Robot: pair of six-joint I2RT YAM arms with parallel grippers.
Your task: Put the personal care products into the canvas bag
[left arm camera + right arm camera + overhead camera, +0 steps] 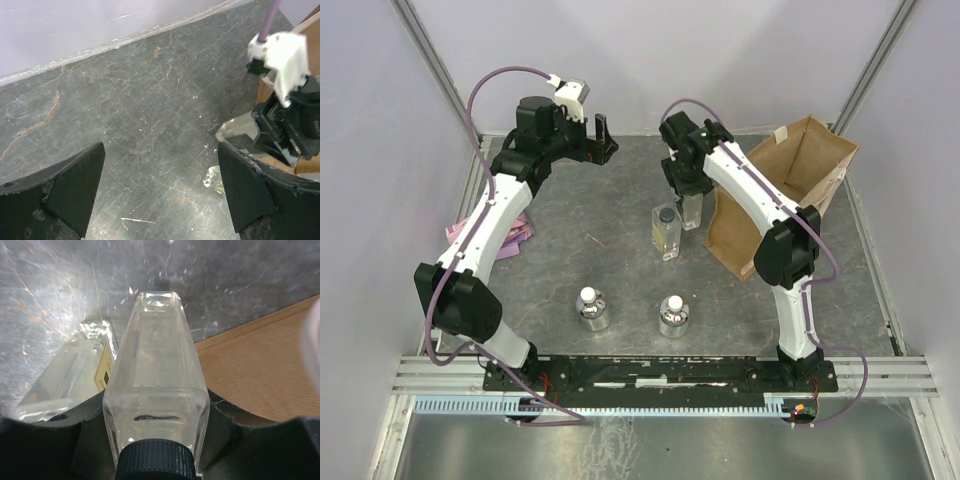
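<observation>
My right gripper (686, 192) is shut on a tall clear rectangular bottle (692, 212) with a dark cap, just left of the canvas bag (790, 185). In the right wrist view the bottle (157, 380) fills the gap between the fingers (220, 415); whether it rests on the table I cannot tell. The second tall clear bottle (666, 232) stands next to it, also in the right wrist view (65, 380). Two short silvery bottles with white caps (592, 308) (672, 315) stand near the front. My left gripper (605, 135) is open and empty at the back, a little left of the middle.
A flat pink packet (510, 235) lies at the table's left edge under the left arm. The bag leans open at the right, its brown side close beside the held bottle (260, 365). The right arm's wrist (287, 120) shows in the left wrist view.
</observation>
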